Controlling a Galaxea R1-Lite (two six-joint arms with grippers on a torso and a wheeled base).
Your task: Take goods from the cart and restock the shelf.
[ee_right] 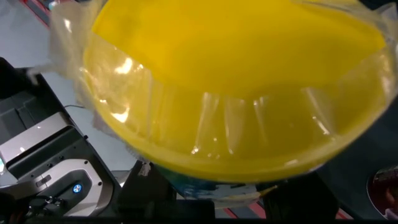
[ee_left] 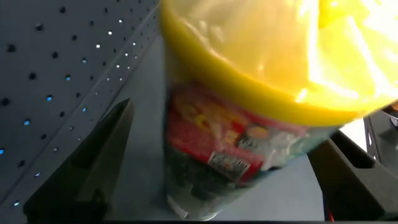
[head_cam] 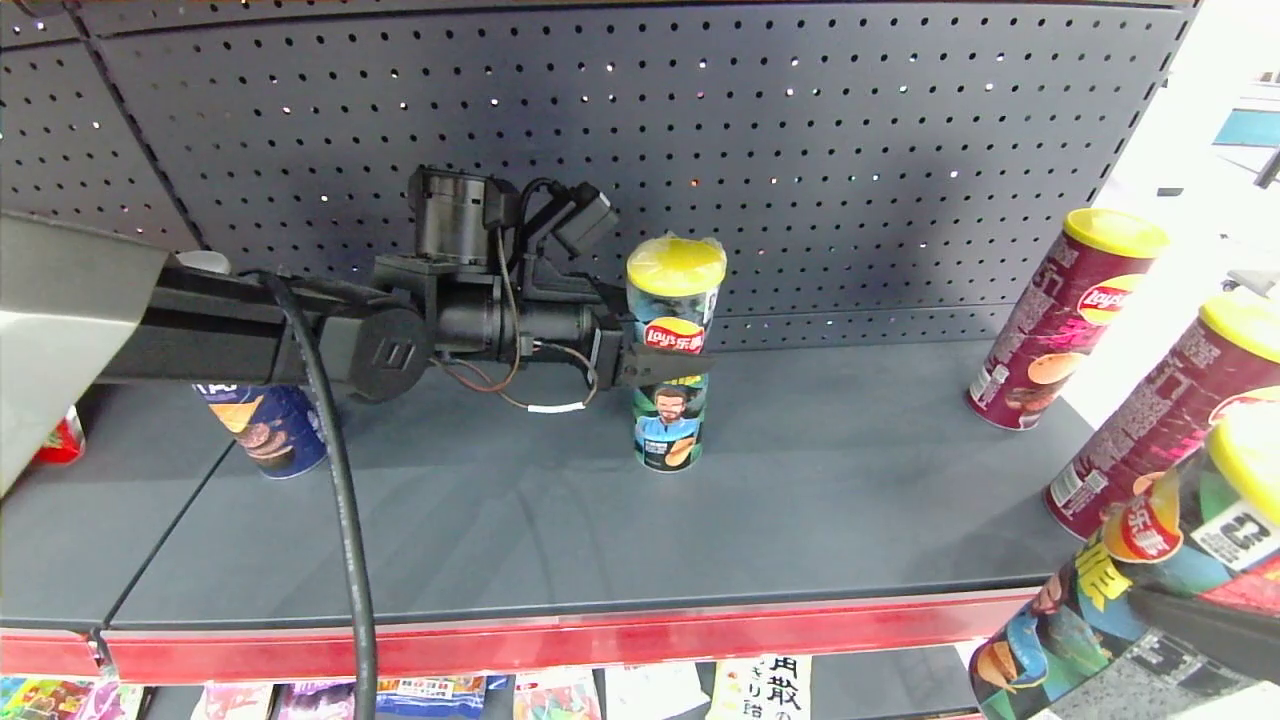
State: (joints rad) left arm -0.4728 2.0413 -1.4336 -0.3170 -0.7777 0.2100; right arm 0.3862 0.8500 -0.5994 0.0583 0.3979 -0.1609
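Left tool (head_cam: 668,363) straddles the upright green can (head_cam: 670,430) on the shelf (head_cam: 800,500), fingers open. Right tool (head_cam: 1200,618), largely cropped, grips a tilted can (head_cam: 1085,610).

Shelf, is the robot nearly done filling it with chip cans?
Partway. Two maroon cans and a blue can stand on the shelf. The left tool is open around a green can set upright there. The right tool grips another green can, not yet shelved.
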